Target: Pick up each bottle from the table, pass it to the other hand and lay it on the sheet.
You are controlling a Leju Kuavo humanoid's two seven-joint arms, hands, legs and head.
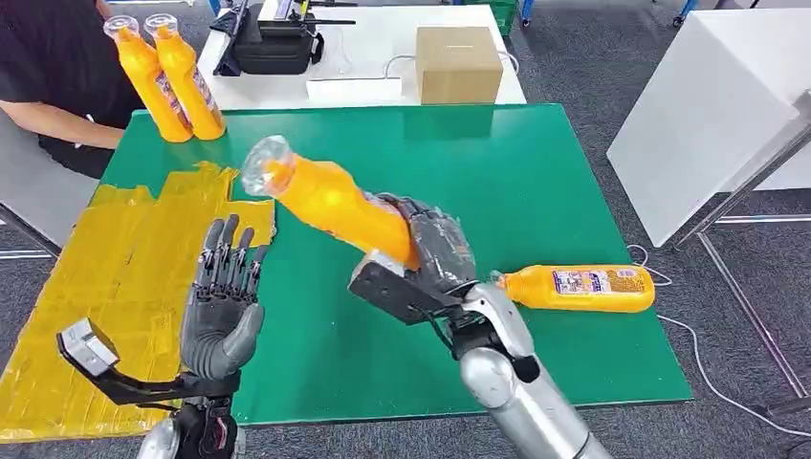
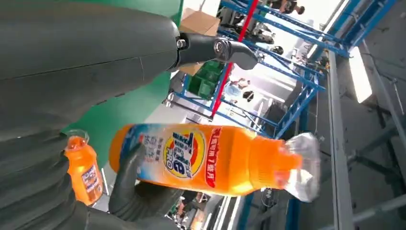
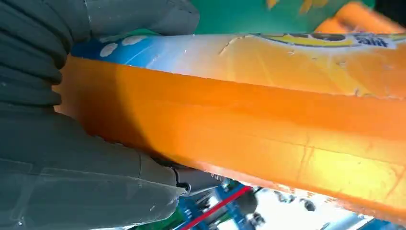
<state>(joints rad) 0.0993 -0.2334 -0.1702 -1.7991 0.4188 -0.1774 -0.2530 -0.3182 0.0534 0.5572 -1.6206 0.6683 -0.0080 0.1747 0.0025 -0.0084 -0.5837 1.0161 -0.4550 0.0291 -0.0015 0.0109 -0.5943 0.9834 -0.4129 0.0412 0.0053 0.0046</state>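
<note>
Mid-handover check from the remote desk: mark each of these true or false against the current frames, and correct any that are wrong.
1. The right hand grips an orange plastic bottle with a clear cap above the green table. True.
2. The left hand already holds that bottle too. False: it is open, fingers spread, apart from the bottle.
3. Another orange bottle lies on its side on the table to the right of the right hand. True.
4. A bottle lies on the yellow sheet. False: none is on it.
5. Two upright orange bottles stand at the table's far left corner. True.
</note>
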